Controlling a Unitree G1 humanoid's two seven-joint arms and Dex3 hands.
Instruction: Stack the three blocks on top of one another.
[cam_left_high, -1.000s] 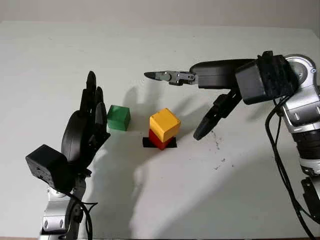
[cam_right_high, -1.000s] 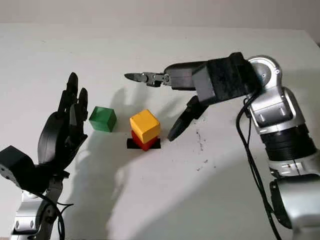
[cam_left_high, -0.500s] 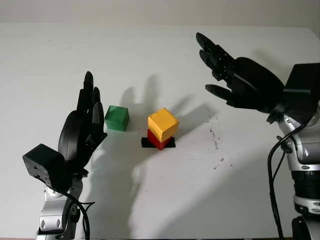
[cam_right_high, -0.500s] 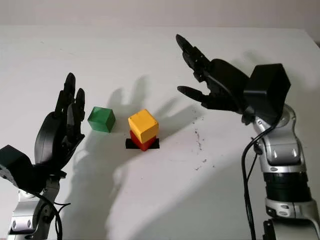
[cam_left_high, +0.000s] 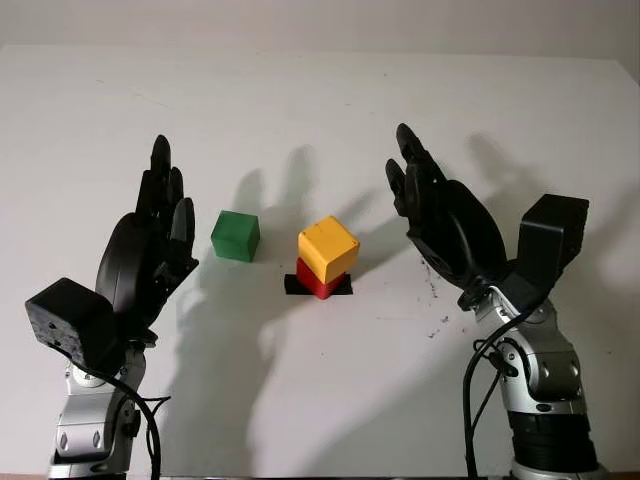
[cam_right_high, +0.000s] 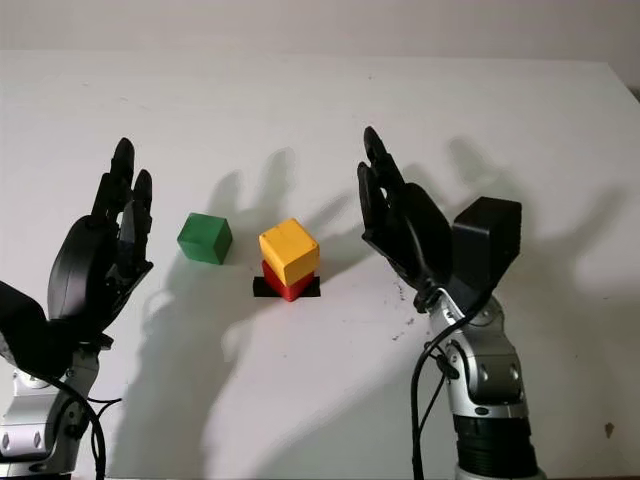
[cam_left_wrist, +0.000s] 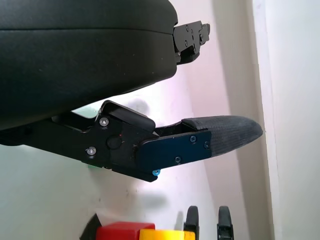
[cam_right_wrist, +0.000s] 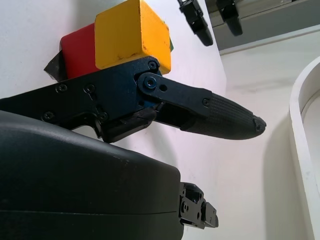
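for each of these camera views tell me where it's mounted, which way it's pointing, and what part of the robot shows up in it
Left eye view: on the head, looking down at the table; left hand and right hand, both open, flank the blocks.
Right eye view: same scene, shifted slightly sideways.
Left wrist view: at the left wrist, looking past its fingers toward the yellow block.
Right wrist view: at the right wrist, facing the yellow block on the red block.
Shared: all four show the yellow-on-red stack.
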